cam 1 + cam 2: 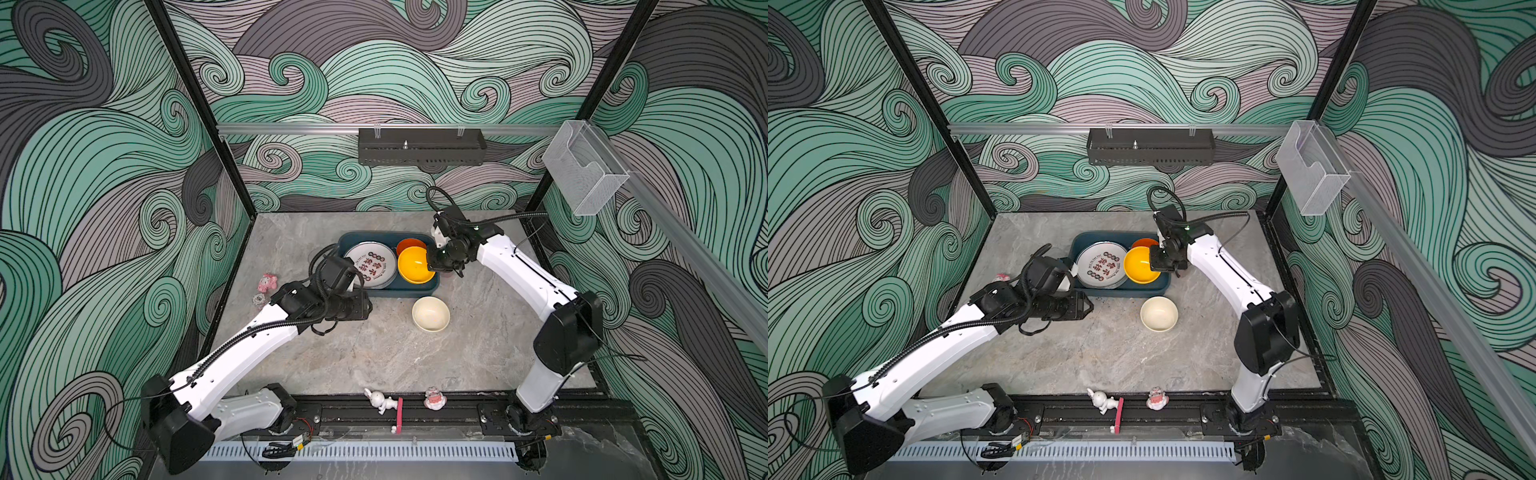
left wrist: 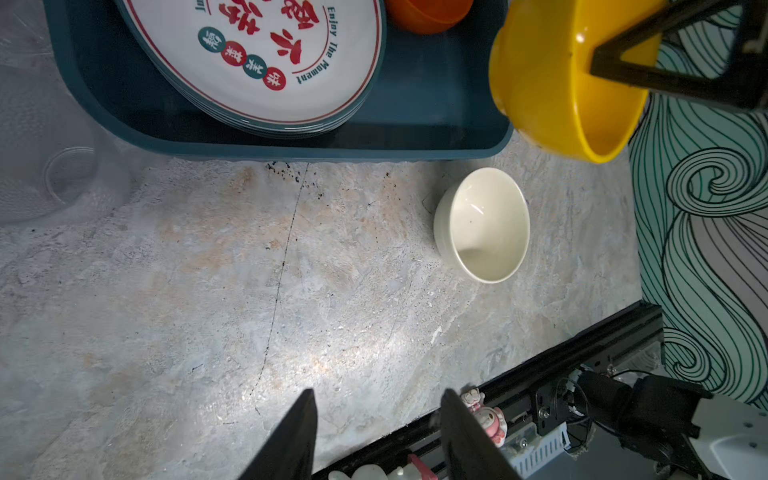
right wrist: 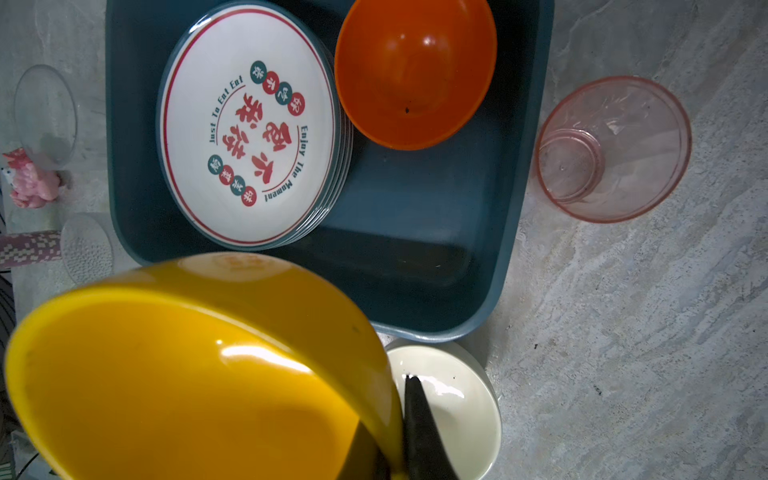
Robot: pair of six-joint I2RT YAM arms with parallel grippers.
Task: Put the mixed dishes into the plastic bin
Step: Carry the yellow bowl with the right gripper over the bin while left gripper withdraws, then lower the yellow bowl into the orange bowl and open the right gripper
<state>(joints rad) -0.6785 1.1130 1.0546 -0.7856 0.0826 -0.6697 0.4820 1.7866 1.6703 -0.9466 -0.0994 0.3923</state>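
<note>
Nearest me, a white rabbit figurine (image 1: 380, 401) and a pink figurine (image 1: 434, 399) sit on the black rail (image 1: 457, 409) along the front edge of the bench (image 1: 374, 357). Farther in, right of centre, a cream bowl (image 1: 431, 313) stands upright on the bench, near the teal bin (image 1: 386, 293). My left fingers (image 2: 295, 436) are apart and empty over bare bench by the bin's front left corner. The bin lies toward the back edge, at centre. My right fingers (image 3: 419, 432) are clamped on the rim of a yellow bowl (image 1: 415, 264), tilted above the bin's front right corner. Inside the bin, stacked plates (image 1: 372, 264) fill the left half and an orange bowl (image 1: 409, 245) the back right corner. A pinkish glass (image 3: 613, 149) stands just beside the bin's right wall, and a clear glass (image 3: 45, 112) is beside its left wall.
</note>
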